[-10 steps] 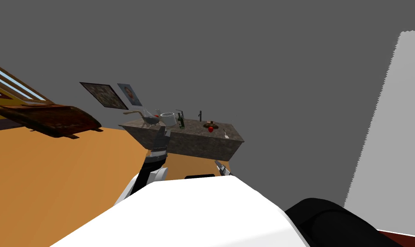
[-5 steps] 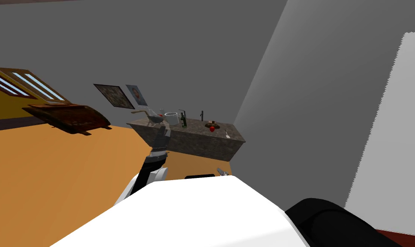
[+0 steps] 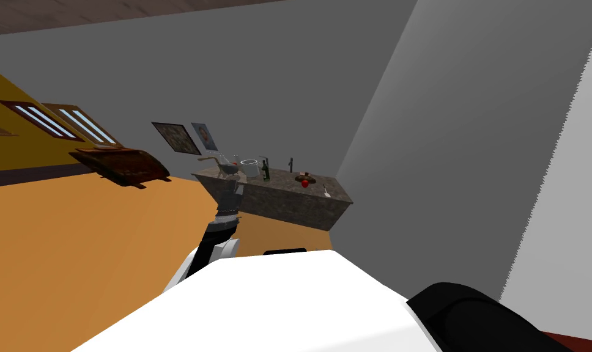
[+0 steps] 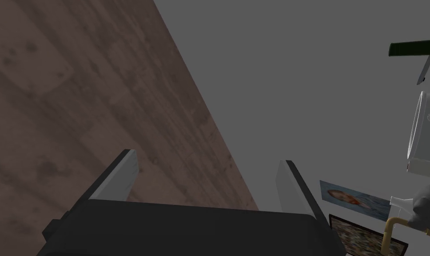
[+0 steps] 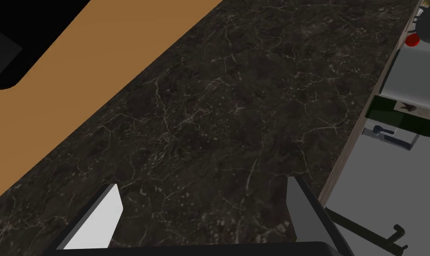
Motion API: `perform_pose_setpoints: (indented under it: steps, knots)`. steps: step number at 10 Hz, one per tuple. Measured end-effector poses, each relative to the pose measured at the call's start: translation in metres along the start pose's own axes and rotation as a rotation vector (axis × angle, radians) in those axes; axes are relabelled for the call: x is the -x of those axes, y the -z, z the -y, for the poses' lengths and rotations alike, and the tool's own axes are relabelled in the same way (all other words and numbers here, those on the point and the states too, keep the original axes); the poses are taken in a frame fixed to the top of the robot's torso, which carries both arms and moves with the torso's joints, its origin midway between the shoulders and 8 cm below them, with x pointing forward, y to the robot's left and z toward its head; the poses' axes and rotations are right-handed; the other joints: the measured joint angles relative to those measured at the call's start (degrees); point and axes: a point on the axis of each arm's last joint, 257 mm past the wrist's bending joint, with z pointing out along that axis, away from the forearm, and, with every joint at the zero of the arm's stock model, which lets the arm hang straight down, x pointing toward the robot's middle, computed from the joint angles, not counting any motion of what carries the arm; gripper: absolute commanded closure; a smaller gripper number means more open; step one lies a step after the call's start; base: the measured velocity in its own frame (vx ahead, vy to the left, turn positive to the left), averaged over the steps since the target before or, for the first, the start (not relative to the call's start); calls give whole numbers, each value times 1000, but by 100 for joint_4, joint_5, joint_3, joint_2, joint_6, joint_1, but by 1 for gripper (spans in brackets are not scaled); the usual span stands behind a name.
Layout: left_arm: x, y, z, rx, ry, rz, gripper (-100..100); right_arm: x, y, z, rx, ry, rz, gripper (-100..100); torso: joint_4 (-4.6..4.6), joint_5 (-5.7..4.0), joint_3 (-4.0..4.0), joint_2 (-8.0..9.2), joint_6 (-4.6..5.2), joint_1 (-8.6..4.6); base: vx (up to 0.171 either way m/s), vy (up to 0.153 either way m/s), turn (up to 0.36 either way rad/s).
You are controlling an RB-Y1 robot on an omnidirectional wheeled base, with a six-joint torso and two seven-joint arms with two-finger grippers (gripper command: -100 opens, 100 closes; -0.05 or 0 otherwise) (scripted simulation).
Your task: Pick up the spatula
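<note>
Fingers spread and empty on both my left gripper (image 4: 207,160) and right gripper (image 5: 204,184), I face the dark counter (image 3: 288,205) with the pale spatula (image 3: 326,192) near its right end; best roll closer, then reach right-handed.

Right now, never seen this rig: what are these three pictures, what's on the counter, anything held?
A two-armed robot. One picture is from its head, looking down at a dark marbled counter. On it: a small white spatula near its right end, a red fruit, a green bottle and a white pot. The other two come from cameras on each hand. The left jaws and the right jaws both stand open and empty; the right ones face the counter's dark side.
</note>
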Motion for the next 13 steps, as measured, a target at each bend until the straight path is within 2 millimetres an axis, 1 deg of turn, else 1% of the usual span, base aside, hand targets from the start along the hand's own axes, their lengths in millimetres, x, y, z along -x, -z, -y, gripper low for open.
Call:
perform_pose_setpoints:
  steps: [1,2,3,6,7,8,9,11,12,13]
  knots:
    - [0,0,0,0,0,0,0,-5,8,16,-46,-5,-16,-100,0,0,1,3,0,2,-27,18,77]
    - [0,0,0,0,0,0,0,-5,16,27,-81,1,-28,-100,0,0,1,1,0,1,-9,7,16]
    - [0,0,0,0,0,0,0,-3,19,32,-95,8,-34,-100,-1,-1,-2,-5,1,-2,-13,19,166]
    - [0,0,0,0,0,0,0,-2,44,71,-207,10,-64,-100,-1,0,-4,-6,-1,3,-11,20,107]
    - [0,0,0,0,0,0,0,3,52,82,-242,18,-72,-100,-2,0,-5,-8,0,1,-5,23,180]
    - [0,0,0,0,0,0,0,7,67,96,-286,14,-77,-100,-2,1,-5,-9,-1,1,0,16,97]
    - [0,0,0,0,0,0,0,13,74,104,-313,21,-82,-100,-2,-1,-7,-12,0,0,11,24,208]
    - [0,0,0,0,0,0,0,23,93,126,-388,27,-88,-100,-3,0,-9,-16,2,0,18,21,136]
    - [0,0,0,0,0,0,0,31,108,138,-427,27,-87,-100,-4,0,-12,-20,-2,2,45,26,338]
    - [0,0,0,0,0,0,0,43,125,153,-477,23,-79,-100,-6,0,-17,-30,-5,1,34,10,124]
